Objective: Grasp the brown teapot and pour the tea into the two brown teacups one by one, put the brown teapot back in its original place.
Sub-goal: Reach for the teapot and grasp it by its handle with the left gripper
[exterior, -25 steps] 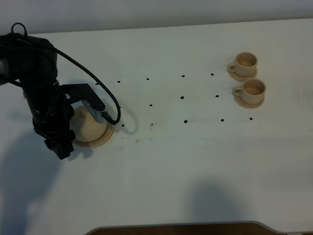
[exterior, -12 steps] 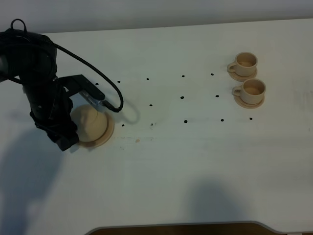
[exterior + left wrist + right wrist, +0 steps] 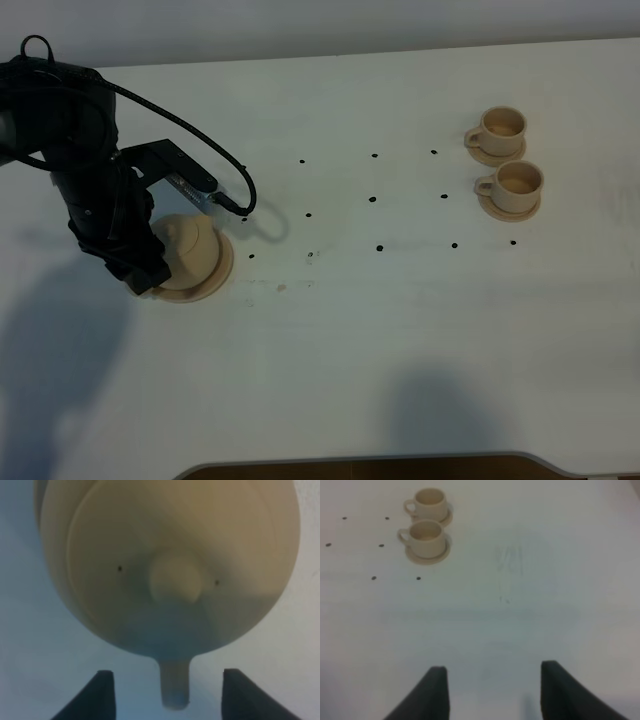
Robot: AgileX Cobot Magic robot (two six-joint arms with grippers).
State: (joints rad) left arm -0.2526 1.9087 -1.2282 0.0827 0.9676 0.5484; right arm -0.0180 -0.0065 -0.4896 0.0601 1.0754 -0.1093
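Opening step, by the look of it: the grasp on the brown teapot [image 3: 192, 248], seated on its wide saucer [image 3: 218, 282] near the left edge of the table [image 3: 330, 380], with the left hand [image 3: 168, 675] low over it, fingers about half open on either side of a narrow stub at the pot's side (handle edge-on or spout, hard to tell) and touching nothing. Next, probably: close squarely on that stub, lift without tilting, then carry across to the two brown teacups [image 3: 500, 127] on their small saucers near the right edge. Right hand [image 3: 492, 672] likewise partly open and empty above bare table.
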